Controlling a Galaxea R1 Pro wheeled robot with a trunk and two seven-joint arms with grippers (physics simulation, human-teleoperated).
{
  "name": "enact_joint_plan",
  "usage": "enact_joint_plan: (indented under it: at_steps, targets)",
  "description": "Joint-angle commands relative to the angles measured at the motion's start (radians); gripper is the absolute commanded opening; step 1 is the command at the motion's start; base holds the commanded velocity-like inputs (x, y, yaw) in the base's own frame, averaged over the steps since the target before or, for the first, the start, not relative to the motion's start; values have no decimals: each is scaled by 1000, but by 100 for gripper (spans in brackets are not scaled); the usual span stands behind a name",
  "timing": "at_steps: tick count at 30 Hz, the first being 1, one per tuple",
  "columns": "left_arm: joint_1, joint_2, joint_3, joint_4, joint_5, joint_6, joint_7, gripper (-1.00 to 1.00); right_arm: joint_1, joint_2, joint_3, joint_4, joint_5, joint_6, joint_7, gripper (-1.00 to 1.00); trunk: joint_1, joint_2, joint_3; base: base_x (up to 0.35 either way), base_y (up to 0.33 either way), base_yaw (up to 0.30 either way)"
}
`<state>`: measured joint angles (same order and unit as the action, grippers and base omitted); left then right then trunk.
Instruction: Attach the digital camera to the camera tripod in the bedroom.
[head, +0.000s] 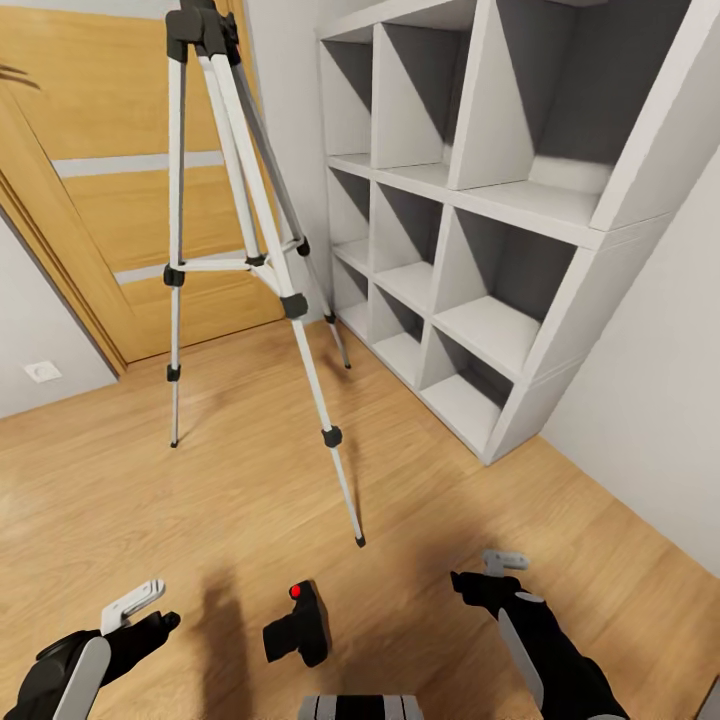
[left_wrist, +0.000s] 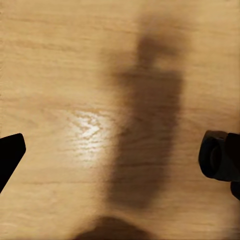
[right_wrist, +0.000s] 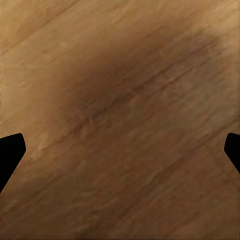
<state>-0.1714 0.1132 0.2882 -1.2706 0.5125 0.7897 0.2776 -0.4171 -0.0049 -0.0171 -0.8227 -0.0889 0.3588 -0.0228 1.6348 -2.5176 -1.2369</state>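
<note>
Digital camera (head: 298, 625) lies on the light wood floor (head: 200, 500) low in the head view, between the two grippers and touched by neither, its small red button (head: 296, 591) facing up. In the left wrist view part of the same black body, with a round lens-like opening, shows at one edge (left_wrist: 219, 161) over bare planks. Camera tripod (head: 247, 262) stands upright beyond it, nearer the door, its three silver-white legs spread, with black joints and feet; the nearest foot lands on the floor a little way ahead of the camera, well apart from it. Its black head is cut off by the top of the head view.

Left gripper (head: 140, 612) hovers over the floor to the left of the camera, its fingers spread apart with nothing between them; in its wrist view one dark fingertip (left_wrist: 10, 155) sits at the picture's edge to the left of a bright glare spot on the wood. Right gripper (head: 480, 575) hovers to the camera's right, likewise spread and empty, and its two dark fingertips (right_wrist: 10, 155) stand far apart at opposite edges of its wrist view, over shadowed planks.

A white cube shelf (head: 480, 230) stands against the pale grey wall (head: 650, 400) on the right, its compartments bare. A wooden door (head: 120, 200) with pale bands is behind the tripod, and a small white wall socket (head: 42, 371) sits low on the wall at left.
</note>
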Motion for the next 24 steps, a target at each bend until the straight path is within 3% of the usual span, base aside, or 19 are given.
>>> enact_joint_plan:
  at_steps: [1, 13, 19, 24]
  targets:
    - [0, 0, 0, -1, 11, 3, 8, 100, 0, 0, 0, -1, -9, 5, -3, 100, 0, 0, -1, 0, 0, 0]
    - [0, 1, 3, -17, 9, -6, 21, 100, 0, 2, 1, 4, -12, 5, -3, 100, 0, 0, -1, 0, 0, 0]
    - [0, -19, 4, -13, 10, -13, 27, 100, 0, 2, 2, 7, -12, 5, -3, 100, 0, 0, -1, 0, 0, 0]
    - [0, -21, 3, -11, 12, -12, 28, 100, 0, 2, 1, 7, -11, 5, -3, 100, 0, 0, -1, -1, 0, 0]
